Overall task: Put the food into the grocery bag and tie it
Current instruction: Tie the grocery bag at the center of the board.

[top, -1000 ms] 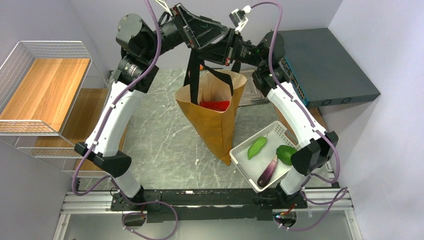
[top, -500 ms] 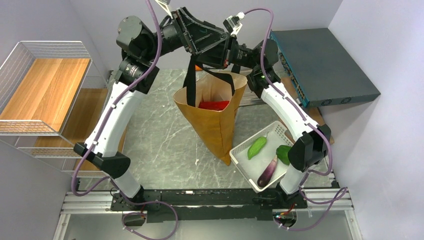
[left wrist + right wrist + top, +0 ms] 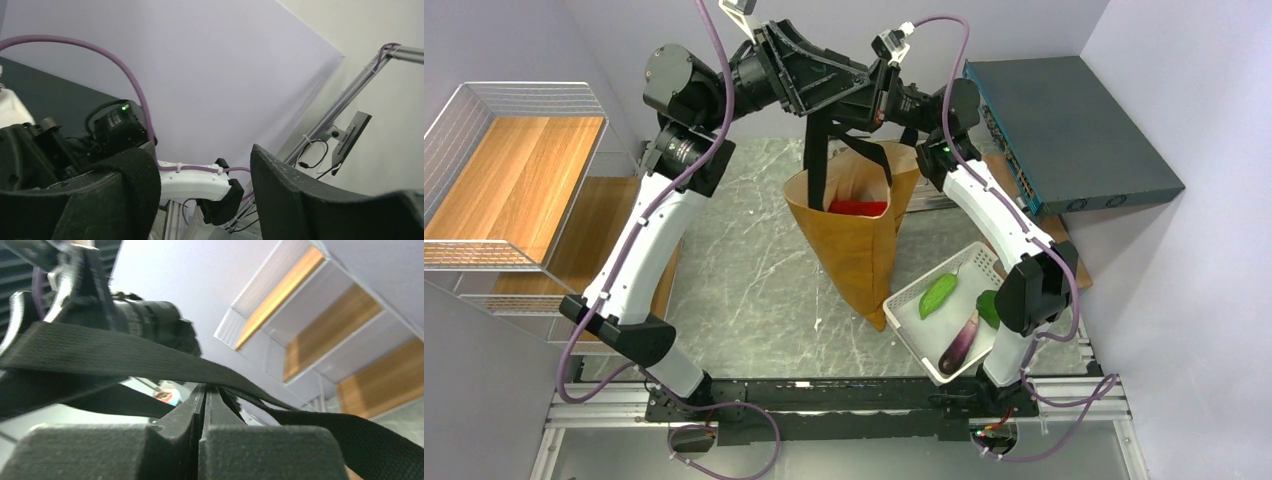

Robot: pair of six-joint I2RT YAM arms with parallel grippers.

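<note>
beneath the taut straps (image 3: 814,165), the grocery bag (image 3: 854,255) has narrowed slightly.

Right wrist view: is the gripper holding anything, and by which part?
Yes: the right gripper is shut on the black strap of the grocery bag, pinched at its fingertips.

- Grocery bag (image 3: 856,255): matt mustard cloth, pale lining.
- Webbing straps (image 3: 125,352): black, woven, finely ribbed.
- Right gripper (image 3: 206,387) fingers (image 3: 260,452): matt black, grainy.
- Tabletop (image 3: 744,280): smooth, grey, marble-veined.
- Basket (image 3: 954,258): white plastic lattice.
- Eggplant (image 3: 959,345): glossy purple.
- Shelf (image 3: 514,170): metal wire, wood boards.
</note>
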